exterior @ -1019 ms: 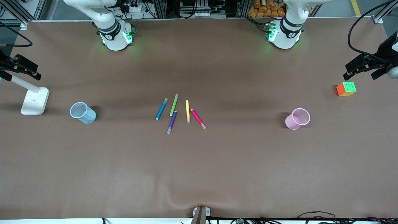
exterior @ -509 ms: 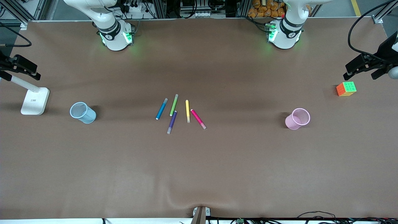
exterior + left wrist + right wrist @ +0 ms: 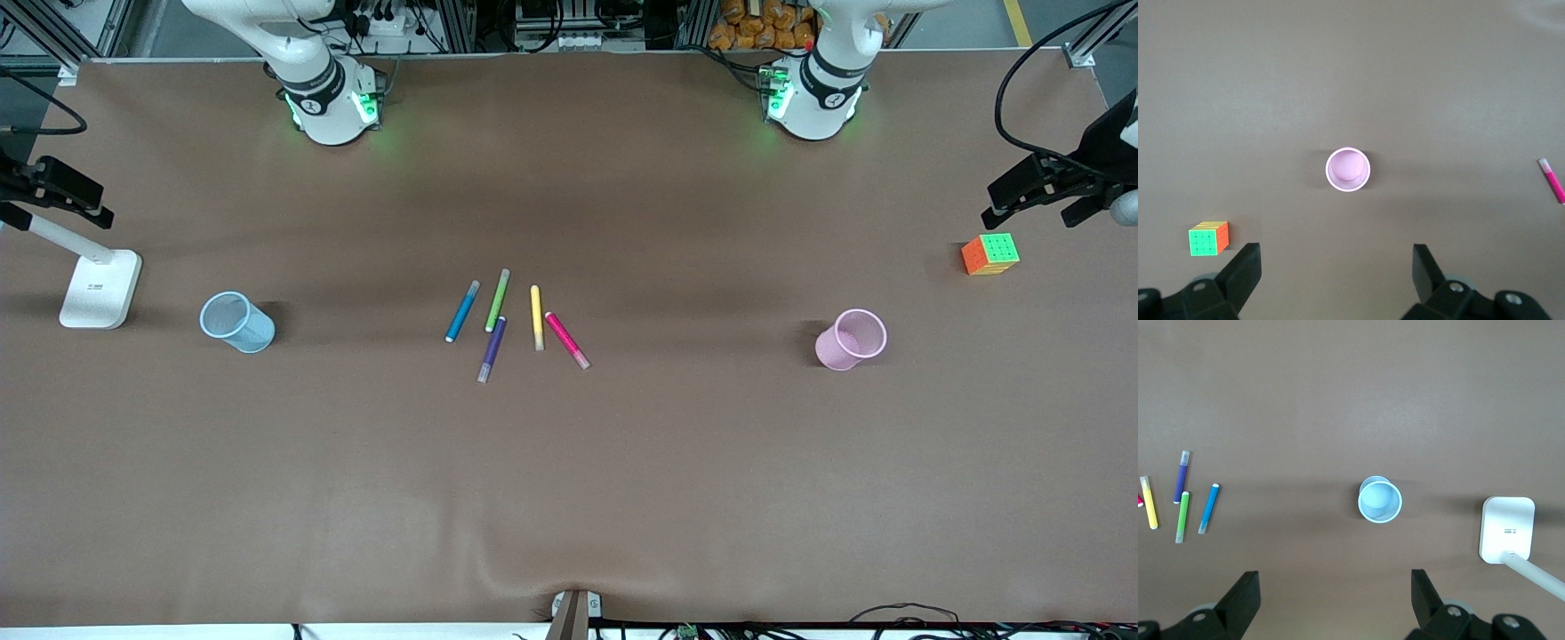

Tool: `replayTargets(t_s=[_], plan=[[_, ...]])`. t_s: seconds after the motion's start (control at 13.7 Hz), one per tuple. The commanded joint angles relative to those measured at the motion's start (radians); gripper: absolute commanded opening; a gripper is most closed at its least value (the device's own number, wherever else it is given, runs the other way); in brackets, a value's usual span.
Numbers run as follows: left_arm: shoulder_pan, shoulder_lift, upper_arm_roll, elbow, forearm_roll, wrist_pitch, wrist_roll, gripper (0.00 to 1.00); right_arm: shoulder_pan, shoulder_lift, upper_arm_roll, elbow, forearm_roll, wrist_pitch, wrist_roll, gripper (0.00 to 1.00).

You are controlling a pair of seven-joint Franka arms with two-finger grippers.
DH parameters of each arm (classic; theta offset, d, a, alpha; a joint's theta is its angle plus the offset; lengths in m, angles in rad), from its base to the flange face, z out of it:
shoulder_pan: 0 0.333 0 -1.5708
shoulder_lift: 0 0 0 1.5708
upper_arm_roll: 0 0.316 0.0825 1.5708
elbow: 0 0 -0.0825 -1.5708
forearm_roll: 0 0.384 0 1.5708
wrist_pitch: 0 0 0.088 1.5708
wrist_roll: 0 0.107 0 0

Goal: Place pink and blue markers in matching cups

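The blue marker (image 3: 461, 311) and the pink marker (image 3: 566, 340) lie flat in a loose group of pens at mid-table. The light blue cup (image 3: 236, 322) stands upright toward the right arm's end, the pink cup (image 3: 852, 339) toward the left arm's end. My left gripper (image 3: 1337, 267) hangs open and empty high above the table, with the pink cup (image 3: 1347, 169) below it and the pink marker (image 3: 1551, 180) at the frame's edge. My right gripper (image 3: 1335, 587) is open and empty too, high above the blue cup (image 3: 1379, 499), with the blue marker (image 3: 1209, 508) off to one side.
Green (image 3: 497, 300), purple (image 3: 492, 349) and yellow (image 3: 536, 317) markers lie between the blue and pink ones. A colourful puzzle cube (image 3: 989, 254) sits at the left arm's end, a white lamp base (image 3: 100, 289) at the right arm's end. My black grippers (image 3: 1049, 182) overhang the table's ends.
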State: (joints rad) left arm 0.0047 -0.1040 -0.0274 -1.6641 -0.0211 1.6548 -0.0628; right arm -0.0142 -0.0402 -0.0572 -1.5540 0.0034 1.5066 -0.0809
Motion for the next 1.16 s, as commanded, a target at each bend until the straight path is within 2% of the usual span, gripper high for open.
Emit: replayTargets(t_s=[0.0,1.09], plan=[[0.005,-0.017,-0.005,-0.005,0.013,-0.007,0.001,1.0,-0.024,0.01,0.014,0.017,0.018,-0.016,-0.01,1.0],[0.0,-0.016,-0.006,-0.008,0.013,-0.001,-0.014,1.0,-0.024,0.01,0.014,0.017,0.018,-0.023,-0.01,1.0]])
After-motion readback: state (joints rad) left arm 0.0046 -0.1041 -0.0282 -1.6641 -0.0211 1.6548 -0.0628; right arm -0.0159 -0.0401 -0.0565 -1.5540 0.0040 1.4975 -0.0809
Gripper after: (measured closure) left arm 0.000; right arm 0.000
